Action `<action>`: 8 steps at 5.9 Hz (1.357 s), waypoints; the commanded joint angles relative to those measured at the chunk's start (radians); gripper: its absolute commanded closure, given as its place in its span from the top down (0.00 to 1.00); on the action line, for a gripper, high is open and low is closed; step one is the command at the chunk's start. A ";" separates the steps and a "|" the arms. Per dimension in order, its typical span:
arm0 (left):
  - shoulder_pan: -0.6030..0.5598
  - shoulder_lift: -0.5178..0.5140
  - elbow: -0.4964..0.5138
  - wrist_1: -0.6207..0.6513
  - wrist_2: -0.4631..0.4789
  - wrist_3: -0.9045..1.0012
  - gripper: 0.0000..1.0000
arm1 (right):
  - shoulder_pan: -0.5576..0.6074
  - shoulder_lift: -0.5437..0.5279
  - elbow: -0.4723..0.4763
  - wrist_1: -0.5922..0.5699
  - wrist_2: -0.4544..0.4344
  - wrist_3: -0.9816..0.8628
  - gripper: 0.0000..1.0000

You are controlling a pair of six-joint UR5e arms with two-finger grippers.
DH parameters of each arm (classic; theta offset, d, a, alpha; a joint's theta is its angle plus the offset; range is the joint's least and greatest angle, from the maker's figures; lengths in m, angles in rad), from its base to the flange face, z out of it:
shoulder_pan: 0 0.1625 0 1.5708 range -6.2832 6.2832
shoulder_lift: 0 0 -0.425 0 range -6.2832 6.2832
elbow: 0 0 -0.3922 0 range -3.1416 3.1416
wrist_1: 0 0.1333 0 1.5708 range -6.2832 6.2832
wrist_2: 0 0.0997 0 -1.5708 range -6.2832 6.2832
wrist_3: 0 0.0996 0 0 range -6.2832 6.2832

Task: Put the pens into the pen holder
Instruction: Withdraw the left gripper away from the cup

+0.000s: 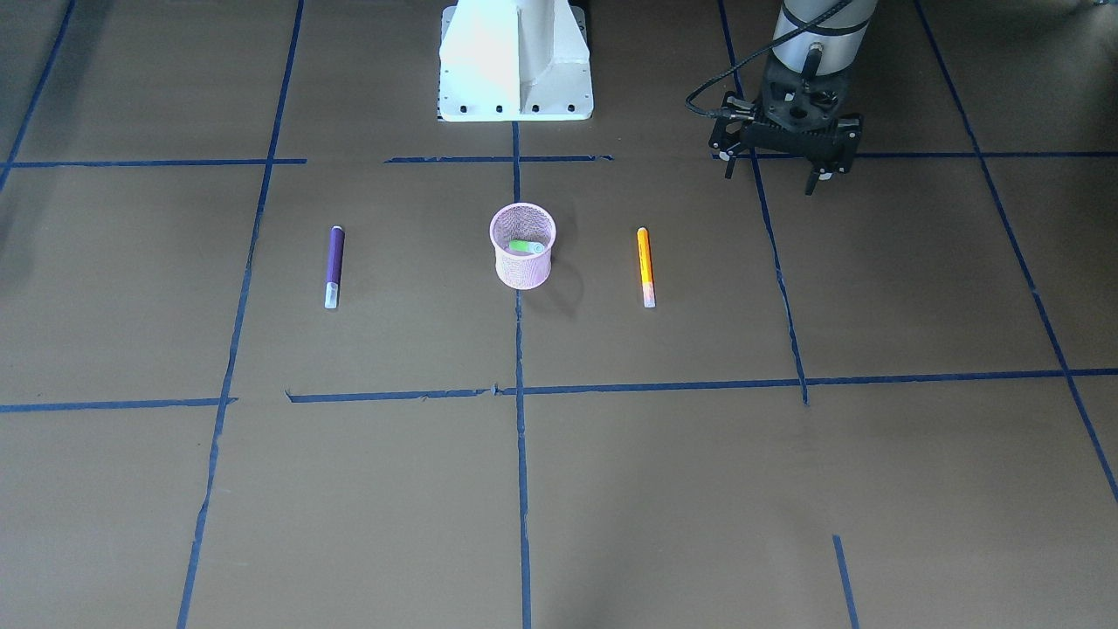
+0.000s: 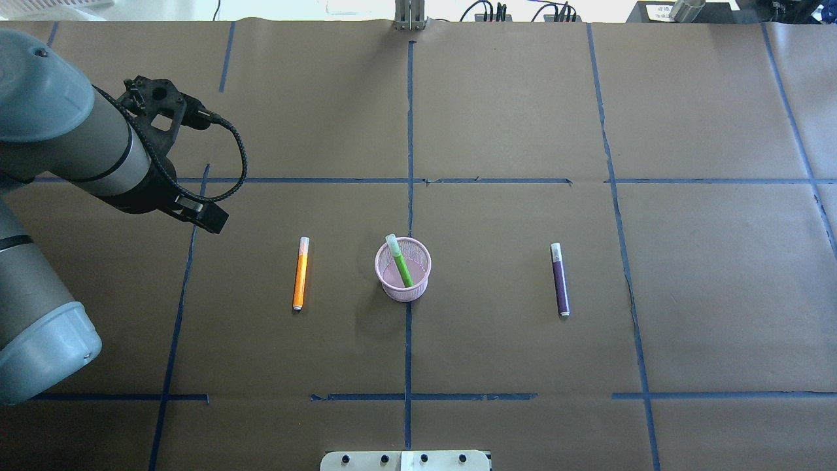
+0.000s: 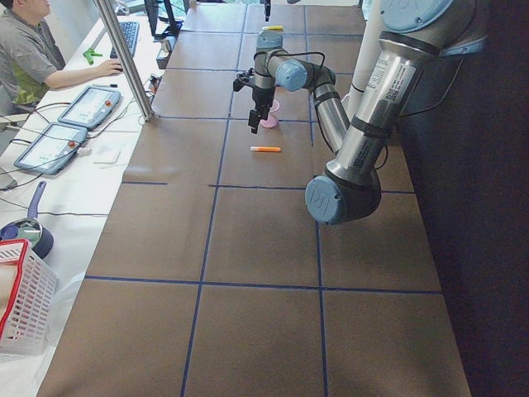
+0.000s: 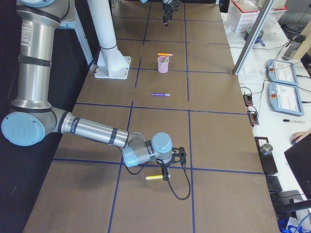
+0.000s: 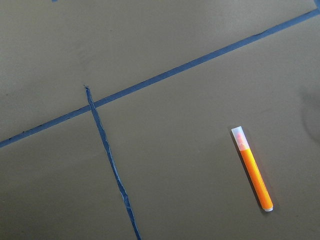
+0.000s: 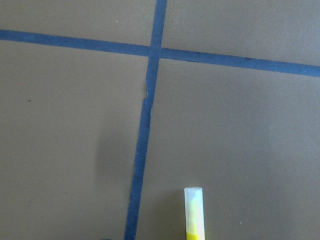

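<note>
The pink mesh pen holder [image 1: 522,262] [image 2: 404,288] stands upright at the table's middle. The green pen [image 2: 400,261] leans inside it. The orange pen [image 1: 645,266] [image 2: 300,275] [image 5: 254,172] lies flat on the robot's left of the holder. The purple pen [image 1: 334,262] [image 2: 560,281] lies flat on its right. My left gripper [image 1: 770,177] hovers open and empty above the table, back and to the left of the orange pen. My right gripper [image 4: 167,167] shows only in the exterior left and right views, far off to the right beside a yellow pen [image 4: 154,177] [image 6: 194,215]. It is open.
Blue tape lines grid the brown table. The white robot base [image 1: 515,61] stands at the back middle. Along the operators' side are teach pendants [image 4: 284,87], a white basket [image 3: 21,298] and a seated person [image 3: 29,50].
</note>
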 commanded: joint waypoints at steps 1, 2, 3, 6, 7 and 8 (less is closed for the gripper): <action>0.000 0.000 0.000 -0.001 0.000 0.000 1.00 | -0.021 0.019 -0.102 0.110 -0.005 -0.065 0.91; 0.000 0.000 0.000 -0.001 0.000 0.000 1.00 | -0.026 0.021 -0.116 0.107 -0.006 -0.084 0.86; 0.000 0.000 0.000 -0.001 0.000 0.000 1.00 | -0.026 0.021 -0.116 0.106 -0.001 -0.077 0.81; 0.002 0.000 0.001 -0.001 -0.002 0.000 1.00 | -0.050 0.021 -0.117 0.100 -0.001 -0.084 0.67; 0.002 0.000 0.001 -0.001 -0.002 0.000 1.00 | -0.058 0.021 -0.119 0.098 -0.002 -0.084 0.63; 0.002 0.000 0.001 -0.001 -0.002 0.000 1.00 | -0.065 0.021 -0.122 0.098 -0.004 -0.084 0.58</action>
